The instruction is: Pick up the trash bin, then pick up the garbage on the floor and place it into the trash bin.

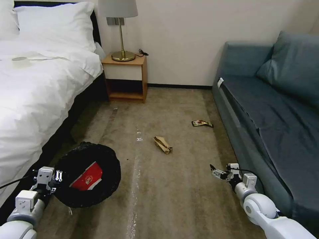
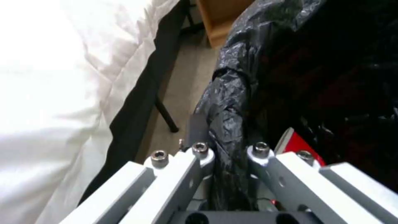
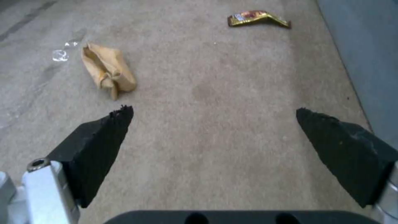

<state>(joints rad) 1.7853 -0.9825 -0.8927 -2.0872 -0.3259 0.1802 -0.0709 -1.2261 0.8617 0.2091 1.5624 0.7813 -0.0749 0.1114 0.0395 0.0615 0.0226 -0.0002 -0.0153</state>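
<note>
Head view: at lower left our left gripper (image 1: 57,177) clamps the black-bagged round trash bin (image 1: 87,174), red-and-white packet (image 1: 87,177) inside. Our right gripper (image 1: 216,171) gapes empty; crumpled brown paper bag (image 1: 162,144) and dark snack wrapper (image 1: 201,123) remain mid-floor.

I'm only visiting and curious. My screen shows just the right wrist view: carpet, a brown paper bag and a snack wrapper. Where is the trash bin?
Observer: The trash bin is on the robot's left, close beside the bed.
Operator: Is anything holding it?
Observer: Yes, the left gripper is shut on its bag-covered rim.
Operator: Is there anything in it?
Observer: A red-and-white packet lies inside.
</note>
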